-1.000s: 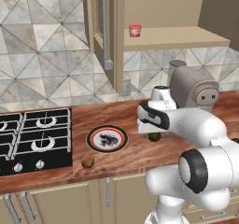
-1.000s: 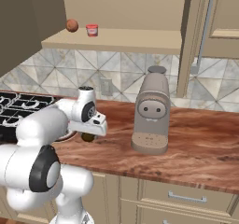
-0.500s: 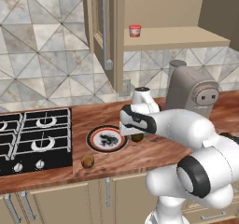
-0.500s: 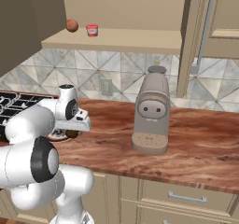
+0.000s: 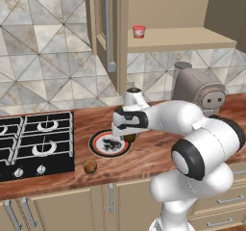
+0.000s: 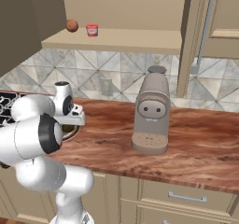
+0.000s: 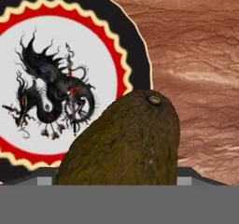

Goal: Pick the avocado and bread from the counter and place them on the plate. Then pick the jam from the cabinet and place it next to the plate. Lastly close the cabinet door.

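One item, the avocado [image 7: 123, 141], is clamped in the gripper [image 5: 126, 137] at the plate's [image 5: 97, 150] 3 o'clock rim (bread [image 5: 90, 166] waits on the tabletop [image 5: 158, 153] near 7 o'clock), so next calls for shifting inward over the plate and letting go.
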